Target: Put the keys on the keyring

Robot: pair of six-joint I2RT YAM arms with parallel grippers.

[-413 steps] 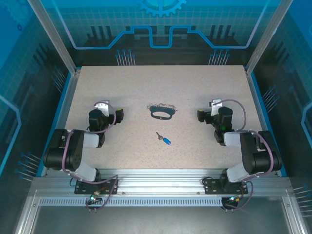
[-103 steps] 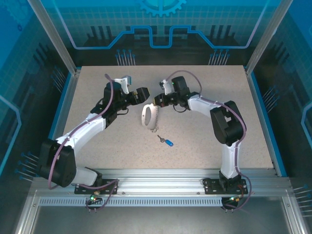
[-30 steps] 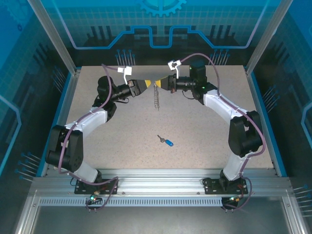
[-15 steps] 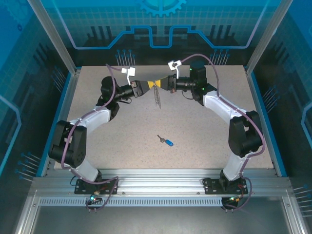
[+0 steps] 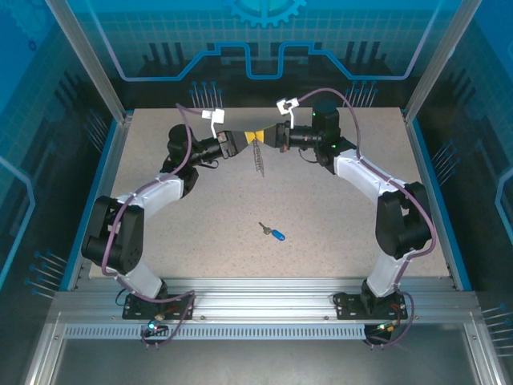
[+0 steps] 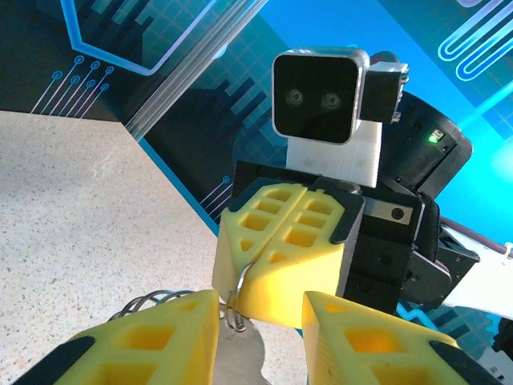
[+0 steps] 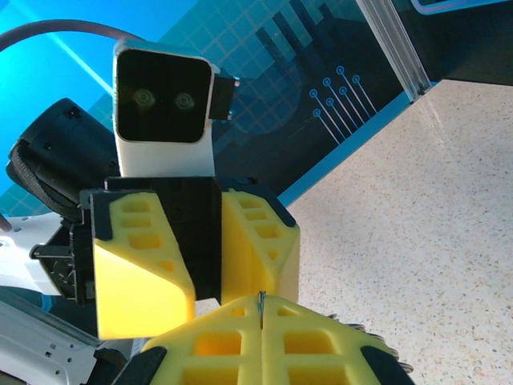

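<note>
Top external view: both arms reach toward the middle of the far edge of the table (image 5: 208, 241), wrists facing each other. The right gripper (image 5: 269, 137) alone holds the keyring (image 5: 256, 158) up, its silver chain dangling free above the surface. The key (image 5: 275, 233), blue-headed, lies alone near the table's centre, well apart from both grippers.

Left wrist view: the right gripper's yellow fingers (image 6: 280, 249) are pressed fully together on the keyring's thin wire ring (image 6: 232, 309). The left gripper's own fingers stand partly apart at the bottom edge, with a grey blur between them.

Right wrist view: the left gripper's fingers (image 7: 256, 241) stand apart, with only the gripper's own black body showing between them.

The step in hand looks like presenting the keyring with its ring exposed. Next, one gripper would probably have to lift the tiny key off the table and thread its hole onto the ring, which calls for fine, exact alignment.
</note>
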